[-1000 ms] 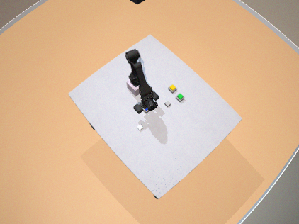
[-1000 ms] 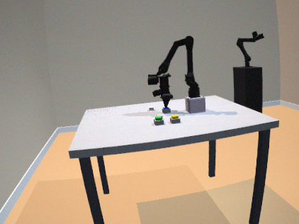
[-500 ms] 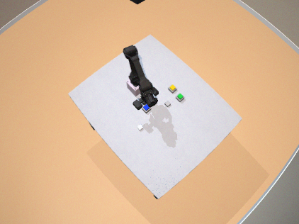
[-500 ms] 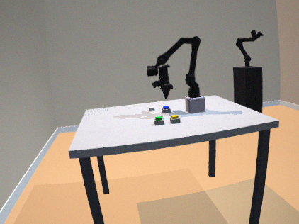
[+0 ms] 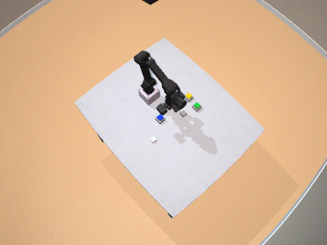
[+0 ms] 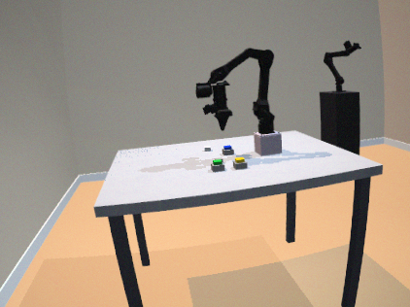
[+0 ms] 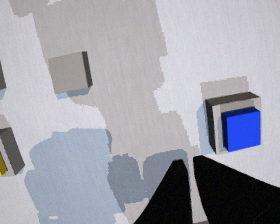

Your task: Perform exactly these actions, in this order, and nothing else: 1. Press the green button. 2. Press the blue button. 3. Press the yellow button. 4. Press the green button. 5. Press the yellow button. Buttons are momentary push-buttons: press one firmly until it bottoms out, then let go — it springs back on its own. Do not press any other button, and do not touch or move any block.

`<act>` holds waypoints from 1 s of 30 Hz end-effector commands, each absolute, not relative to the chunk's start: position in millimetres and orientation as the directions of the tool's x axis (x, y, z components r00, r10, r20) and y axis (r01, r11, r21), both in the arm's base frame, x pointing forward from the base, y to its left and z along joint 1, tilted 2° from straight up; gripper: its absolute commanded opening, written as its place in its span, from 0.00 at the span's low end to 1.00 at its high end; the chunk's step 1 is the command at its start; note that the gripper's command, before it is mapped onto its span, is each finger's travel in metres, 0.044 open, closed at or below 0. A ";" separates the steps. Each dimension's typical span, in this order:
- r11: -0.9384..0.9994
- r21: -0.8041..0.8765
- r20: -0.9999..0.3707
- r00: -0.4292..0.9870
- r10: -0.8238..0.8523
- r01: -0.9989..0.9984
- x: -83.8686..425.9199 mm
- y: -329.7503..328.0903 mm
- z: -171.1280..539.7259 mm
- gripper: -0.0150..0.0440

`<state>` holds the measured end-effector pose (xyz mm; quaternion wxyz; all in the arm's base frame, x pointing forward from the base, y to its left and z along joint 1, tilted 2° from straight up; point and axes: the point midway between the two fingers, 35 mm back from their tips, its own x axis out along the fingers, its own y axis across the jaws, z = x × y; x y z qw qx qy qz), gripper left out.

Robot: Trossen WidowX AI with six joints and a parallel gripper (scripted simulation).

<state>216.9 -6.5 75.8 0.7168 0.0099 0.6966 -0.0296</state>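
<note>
My gripper (image 6: 222, 128) (image 7: 188, 167) is shut and empty, high above the table, touching no button. In the wrist view its tips are left of and below the blue button (image 5: 160, 118) (image 6: 227, 149) (image 7: 242, 130), which stands unpressed. The yellow button (image 5: 189, 95) (image 6: 240, 160) (image 7: 2, 164) is cut by the left edge of the wrist view. The green button (image 5: 197, 105) (image 6: 218, 163) stands beside the yellow one; its cap is not visible in the wrist view. Both caps stand raised.
A grey block (image 5: 183, 114) (image 7: 70, 72) lies between the blue button and the green and yellow ones. A white block (image 5: 153, 139) (image 6: 207, 149) lies beyond the blue button. The arm's pinkish base (image 5: 149, 95) (image 6: 268, 144) stands on the table (image 5: 116, 111) (image 6: 160, 192).
</note>
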 end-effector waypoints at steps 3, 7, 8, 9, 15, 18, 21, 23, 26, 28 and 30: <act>0.998 -0.020 -0.999 0.032 -0.022 0.056 231.5 57.3 76.2 0.29; 0.998 -0.016 -0.999 0.031 -0.017 0.056 229.3 107.0 74.4 0.29; 0.998 -0.015 -0.999 0.031 -0.017 0.056 227.1 119.6 73.9 0.29; 0.998 -0.014 -0.999 0.031 -0.016 0.056 224.2 132.4 73.2 0.29; 0.998 -0.011 -0.999 0.029 -0.013 0.056 202.7 188.2 69.5 0.29; 0.998 -0.011 -0.999 0.029 -0.013 0.056 202.7 188.2 69.5 0.29; 0.998 -0.011 -0.999 0.030 -0.013 0.056 205.0 189.1 38.1 0.29; 0.998 -0.012 -0.999 0.029 -0.013 0.056 204.6 187.5 10.9 0.29; 0.998 -0.012 -0.999 0.029 -0.013 0.056 204.4 187.2 7.6 0.29; 0.998 -0.012 -0.999 0.029 -0.013 0.056 204.4 187.2 7.6 0.29; 0.998 -0.012 -0.999 0.029 -0.013 0.056 204.4 187.2 6.6 0.29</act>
